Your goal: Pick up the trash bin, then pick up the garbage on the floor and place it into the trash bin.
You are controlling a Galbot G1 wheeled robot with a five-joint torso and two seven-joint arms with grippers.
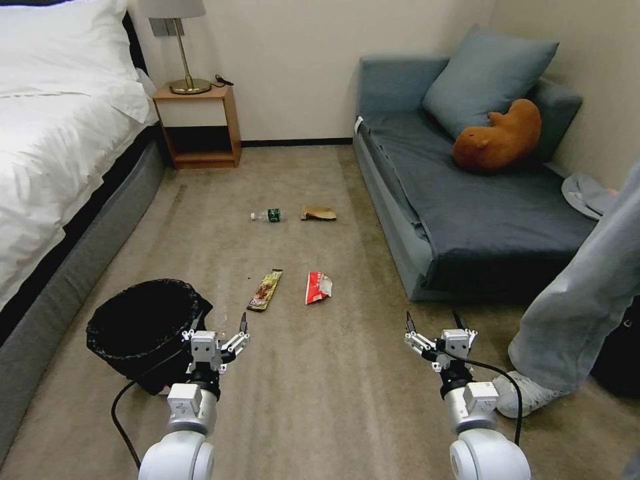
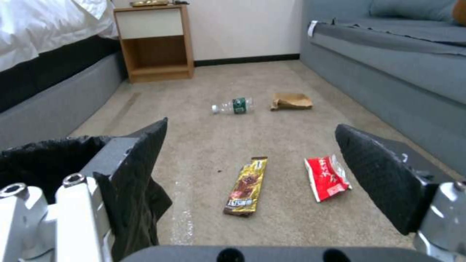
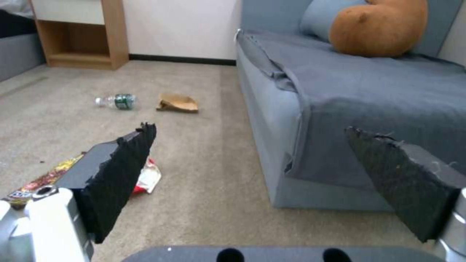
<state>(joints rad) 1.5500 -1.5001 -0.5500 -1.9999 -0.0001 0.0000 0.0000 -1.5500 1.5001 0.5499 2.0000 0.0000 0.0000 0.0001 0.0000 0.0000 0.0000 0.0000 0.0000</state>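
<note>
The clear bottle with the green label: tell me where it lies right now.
In the head view the clear bottle lies on its side on the carpet, mid-floor between bed and sofa, just left of the crumpled brown paper bag.

this is a bedroom, by the look of it a hotel room: a bed (image 1: 47, 133) with white linen on a dark base runs along one wall, and a wooden nightstand (image 1: 198, 127) beside it carries a brass lamp (image 1: 180, 40). across the beige carpet (image 1: 333, 373) stands a grey-blue daybed sofa (image 1: 460, 200) with a matching cushion (image 1: 487, 70) and a brown plush animal (image 1: 500, 137). plain cream walls with a dark skirting board close off the far end.
</note>
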